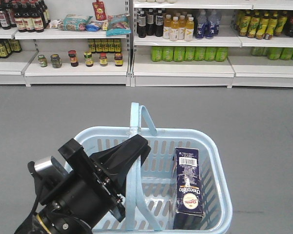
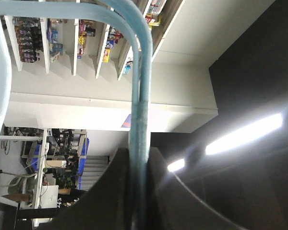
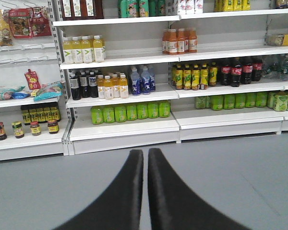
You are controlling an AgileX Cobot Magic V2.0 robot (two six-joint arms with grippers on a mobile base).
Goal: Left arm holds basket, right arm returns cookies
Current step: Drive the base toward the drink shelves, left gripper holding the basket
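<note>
the cookies, probably a light, stiff box best pinched across its narrow faces, stand inside the basket at its right; the left gripper clamps the handle, and the right gripper is closed on nothing.

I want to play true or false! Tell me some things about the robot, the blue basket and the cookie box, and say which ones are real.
1. The cookie box is inside the basket. True.
2. The left gripper is clamped on a handle of the basket. True.
3. The right gripper is holding the cookie box. False: its fingers are closed together with nothing between them, and it points at the shelves.
4. The basket is full of yellow cartons. False: the only thing showing in it is the cookie box.
5. Green drinks sit on a low shelf. True.
</note>
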